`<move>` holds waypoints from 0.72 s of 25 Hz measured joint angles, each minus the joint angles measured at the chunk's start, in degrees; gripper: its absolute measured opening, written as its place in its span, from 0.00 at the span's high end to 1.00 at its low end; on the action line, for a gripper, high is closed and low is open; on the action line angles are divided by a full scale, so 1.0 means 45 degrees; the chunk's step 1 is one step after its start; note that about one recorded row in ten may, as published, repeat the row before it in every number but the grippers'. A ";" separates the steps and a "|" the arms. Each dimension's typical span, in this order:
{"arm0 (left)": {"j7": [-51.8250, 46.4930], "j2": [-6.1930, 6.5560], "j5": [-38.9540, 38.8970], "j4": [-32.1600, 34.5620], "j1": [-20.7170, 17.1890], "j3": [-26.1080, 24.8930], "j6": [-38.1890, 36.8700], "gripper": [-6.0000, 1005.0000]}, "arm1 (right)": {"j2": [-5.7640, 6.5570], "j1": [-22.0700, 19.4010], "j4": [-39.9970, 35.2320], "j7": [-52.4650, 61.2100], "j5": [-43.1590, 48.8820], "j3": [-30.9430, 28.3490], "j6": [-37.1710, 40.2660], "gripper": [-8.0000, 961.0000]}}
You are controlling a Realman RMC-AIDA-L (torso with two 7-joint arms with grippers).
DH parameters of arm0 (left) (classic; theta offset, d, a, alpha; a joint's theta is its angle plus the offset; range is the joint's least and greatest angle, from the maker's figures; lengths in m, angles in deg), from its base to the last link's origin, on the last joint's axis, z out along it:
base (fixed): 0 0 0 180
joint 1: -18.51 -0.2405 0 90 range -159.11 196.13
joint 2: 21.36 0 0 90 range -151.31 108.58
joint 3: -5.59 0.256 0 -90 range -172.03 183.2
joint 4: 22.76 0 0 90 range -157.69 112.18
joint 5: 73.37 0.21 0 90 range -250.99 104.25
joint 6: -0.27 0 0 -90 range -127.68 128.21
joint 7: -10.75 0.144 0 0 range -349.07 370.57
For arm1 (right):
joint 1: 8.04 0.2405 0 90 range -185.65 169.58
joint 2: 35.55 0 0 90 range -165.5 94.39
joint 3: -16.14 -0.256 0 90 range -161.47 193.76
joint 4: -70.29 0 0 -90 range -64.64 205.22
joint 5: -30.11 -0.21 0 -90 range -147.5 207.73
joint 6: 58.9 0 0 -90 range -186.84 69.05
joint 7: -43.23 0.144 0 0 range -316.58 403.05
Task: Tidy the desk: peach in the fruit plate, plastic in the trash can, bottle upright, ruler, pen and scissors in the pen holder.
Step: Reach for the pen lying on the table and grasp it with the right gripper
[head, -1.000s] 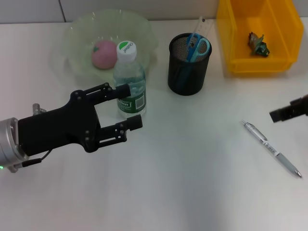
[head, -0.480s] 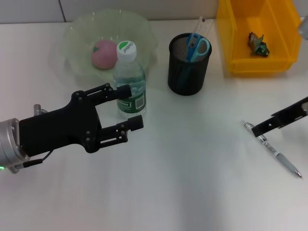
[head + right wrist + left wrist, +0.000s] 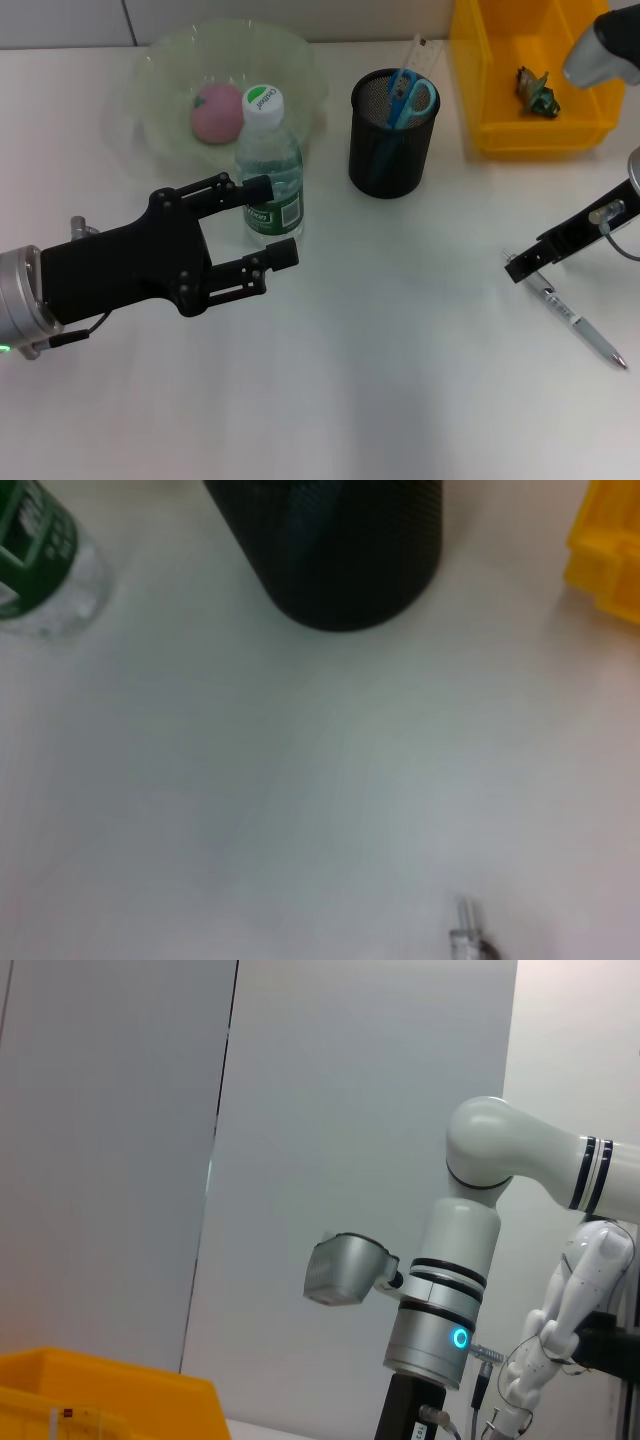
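A silver pen [image 3: 575, 315] lies on the white desk at the right. My right gripper [image 3: 516, 267] hovers right at the pen's upper end, whose tip shows in the right wrist view [image 3: 465, 935]. The black mesh pen holder [image 3: 393, 135] holds blue-handled scissors [image 3: 410, 100] and a clear ruler [image 3: 418, 55]. The water bottle [image 3: 270, 165] stands upright. My left gripper [image 3: 270, 220] is open and empty, just in front of the bottle. The peach [image 3: 217, 112] lies in the pale green fruit plate [image 3: 160, 70]. A crumpled plastic wrapper [image 3: 537, 90] lies in the yellow bin [image 3: 500, 100].
The right wrist view shows the pen holder [image 3: 340, 550], the bottle [image 3: 40, 570] and a corner of the yellow bin [image 3: 605, 550]. The left wrist view shows only a wall, the robot's other arm and the bin's edge [image 3: 100, 1400].
My right gripper has come in from the right edge and moved left to the pen's upper end. The left arm has not moved.
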 joint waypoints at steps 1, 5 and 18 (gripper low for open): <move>-0.0002 0.0001 0.0000 -0.0001 -0.0004 -0.0006 0.0001 0.28 | -0.0002 0.0026 0.0036 0.0066 0.0118 0.0116 -0.0041 0.27; 0.0009 0.0001 0.0000 -0.0001 -0.0073 -0.0047 0.0004 0.28 | -0.0006 0.0046 0.0088 0.0181 0.0199 0.0396 -0.0135 0.27; 0.0057 0.0000 0.0000 -0.0001 -0.0098 -0.0056 0.0004 0.28 | -0.0028 0.0059 0.0498 0.0195 0.0204 0.0893 -0.0585 0.27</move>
